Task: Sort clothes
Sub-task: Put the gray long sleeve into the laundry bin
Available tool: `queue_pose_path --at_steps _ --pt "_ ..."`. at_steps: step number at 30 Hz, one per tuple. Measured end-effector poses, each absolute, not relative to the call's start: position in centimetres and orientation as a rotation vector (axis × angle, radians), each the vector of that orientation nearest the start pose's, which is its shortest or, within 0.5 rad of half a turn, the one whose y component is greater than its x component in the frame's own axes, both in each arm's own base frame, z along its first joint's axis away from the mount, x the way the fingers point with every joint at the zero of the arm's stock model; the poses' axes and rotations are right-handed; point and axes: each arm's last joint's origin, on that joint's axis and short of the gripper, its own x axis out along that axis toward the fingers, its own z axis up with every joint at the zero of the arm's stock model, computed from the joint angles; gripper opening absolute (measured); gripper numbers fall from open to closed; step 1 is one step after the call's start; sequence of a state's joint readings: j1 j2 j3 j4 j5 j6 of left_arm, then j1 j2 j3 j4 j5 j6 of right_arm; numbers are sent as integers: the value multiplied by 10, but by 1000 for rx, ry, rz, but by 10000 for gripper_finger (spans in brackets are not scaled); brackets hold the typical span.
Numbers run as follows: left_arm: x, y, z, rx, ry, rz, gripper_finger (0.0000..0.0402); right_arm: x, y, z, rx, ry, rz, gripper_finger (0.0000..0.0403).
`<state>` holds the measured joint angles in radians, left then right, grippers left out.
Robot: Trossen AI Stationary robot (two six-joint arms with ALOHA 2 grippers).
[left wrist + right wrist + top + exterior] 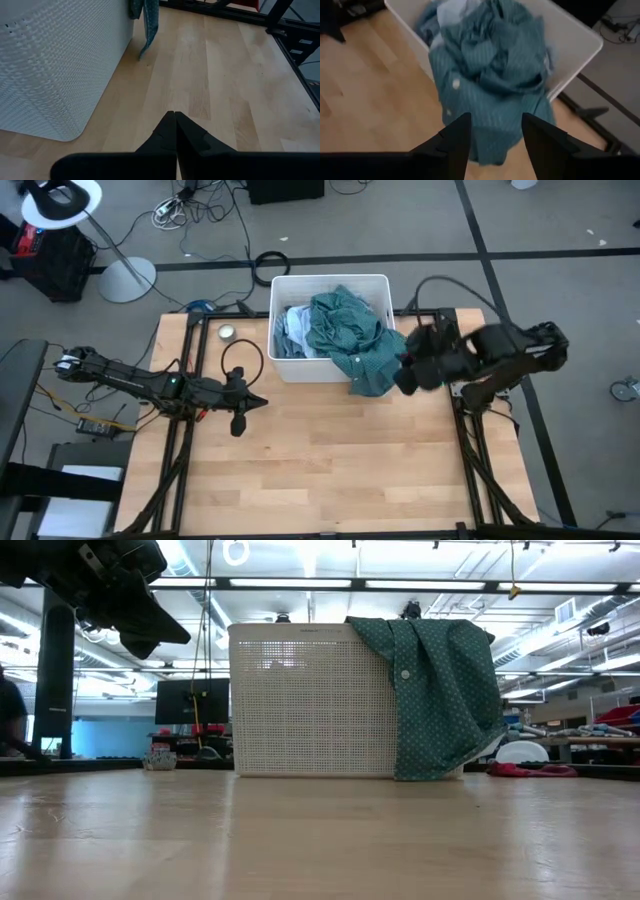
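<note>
1. Right gripper [492, 137] hangs with its fingers spread and nothing between them, above the bin's right wall, aimed at the teal shirt [490, 75]
2. The teal shirt lies heaped on top of the clothes in the bin [375, 285], one flap draped over the bin's front right corner down to the table [330, 460]
3. A light blue garment [292, 330] shows under the teal shirt at the bin's left side; what lies deeper is hidden
4. Left gripper [175, 127] is pressed together, empty, low over the table near its left edge, in front of the bin's left corner
5. Step in hand, as I judge it: the reach for the first garment, with no clothes sorted onto the table yet
6. The next move calls for lowering the right gripper onto a raised fold of the teal shirt, pinching it, then lifting high enough for the hanging flap to clear the bin's rim
</note>
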<state>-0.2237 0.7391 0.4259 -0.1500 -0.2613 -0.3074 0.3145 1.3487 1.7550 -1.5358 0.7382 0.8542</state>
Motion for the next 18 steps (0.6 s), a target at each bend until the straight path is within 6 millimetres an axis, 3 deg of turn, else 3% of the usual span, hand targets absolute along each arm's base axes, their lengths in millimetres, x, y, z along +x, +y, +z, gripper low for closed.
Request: queue_pose_path --at_steps 6,18 --pt "160 -29 220 -191 439 106 0 186 62 380 197 756 -809 177" --pt "160 -29 220 -191 439 106 0 176 83 266 199 640 -920 178"
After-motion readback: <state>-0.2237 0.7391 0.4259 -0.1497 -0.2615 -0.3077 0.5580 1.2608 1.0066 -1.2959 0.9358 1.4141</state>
